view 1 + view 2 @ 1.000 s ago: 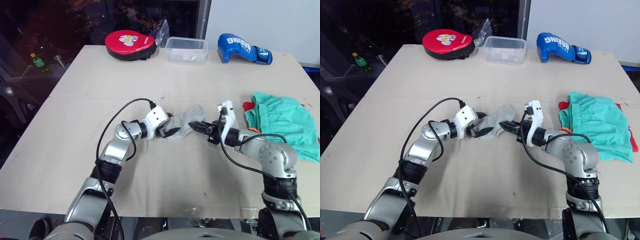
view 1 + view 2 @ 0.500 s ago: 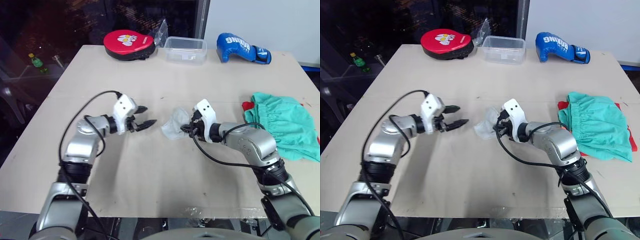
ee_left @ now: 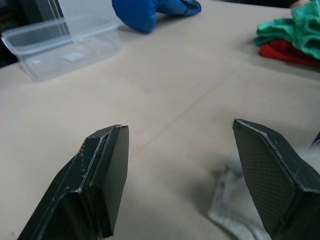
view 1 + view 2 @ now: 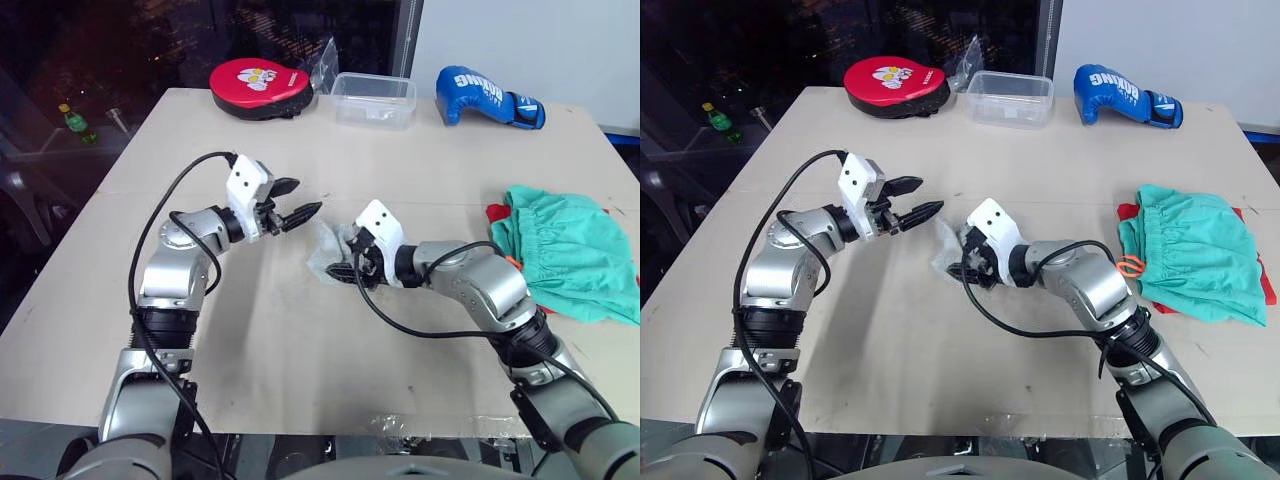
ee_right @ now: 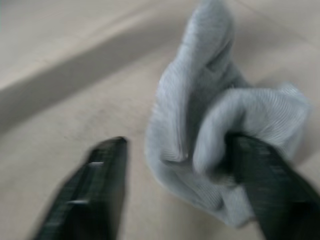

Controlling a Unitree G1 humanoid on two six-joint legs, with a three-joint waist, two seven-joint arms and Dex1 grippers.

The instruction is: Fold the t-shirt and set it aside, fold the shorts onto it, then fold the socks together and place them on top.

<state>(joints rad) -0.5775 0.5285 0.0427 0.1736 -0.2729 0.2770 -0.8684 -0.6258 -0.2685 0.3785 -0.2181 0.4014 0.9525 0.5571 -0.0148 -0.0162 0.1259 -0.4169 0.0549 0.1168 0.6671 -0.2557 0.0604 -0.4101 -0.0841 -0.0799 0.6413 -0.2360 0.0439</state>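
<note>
In the left eye view, your left claw (image 4: 297,207) hangs spread wide above the tan surface (image 4: 300,330), gripping nothing. Just beyond its fingertips lie the small light grey fuzzy socks (image 4: 328,250), bunched up, with your right claw (image 4: 345,268) pressed against them. The mint green cloth shorts (image 4: 570,250) rest well to the right of the right claw, on top of the bright red fabric t-shirt (image 4: 497,213).

In the left wrist view, the socks sit just beside one finger, and the clear plastic box (image 3: 65,45) and blue boxing glove (image 3: 150,10) lie far ahead.

In the right wrist view, the right claw stands parted; one finger is tucked into the socks' folds, the other is off the fabric.
</note>
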